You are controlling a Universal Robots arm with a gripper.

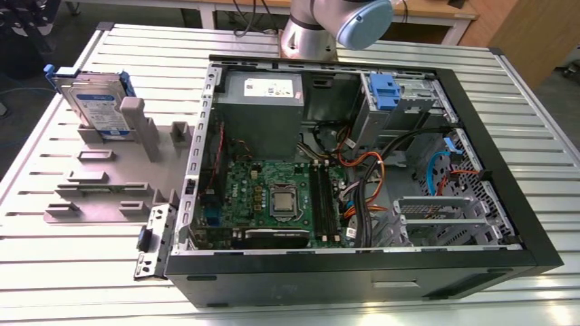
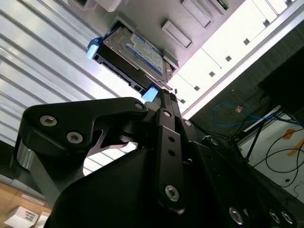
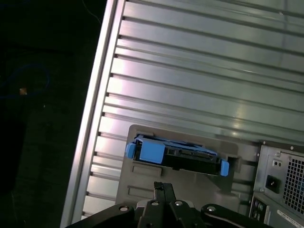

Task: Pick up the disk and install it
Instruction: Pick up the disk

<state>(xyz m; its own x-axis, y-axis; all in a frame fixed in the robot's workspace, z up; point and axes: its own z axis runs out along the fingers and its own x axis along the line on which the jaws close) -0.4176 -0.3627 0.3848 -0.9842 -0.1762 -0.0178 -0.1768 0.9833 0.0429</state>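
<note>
Near the bench (image 1: 73, 272)'s far corner, on the exterior view's left, the disk (image 1: 95, 105) stands on edge in a grey holder (image 1: 100, 170), the open computer case (image 1: 317, 278) beside it. My claw (image 3: 162, 190) hangs apart from the disk, seemingly pressed together and empty

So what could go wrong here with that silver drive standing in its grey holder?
The silver, blue-railed hard drive stands on edge in the grey slotted holder; an off-centre grab by the claw might tip or jam it. Loose orange and black cables inside the open black computer case could snag it.
</note>
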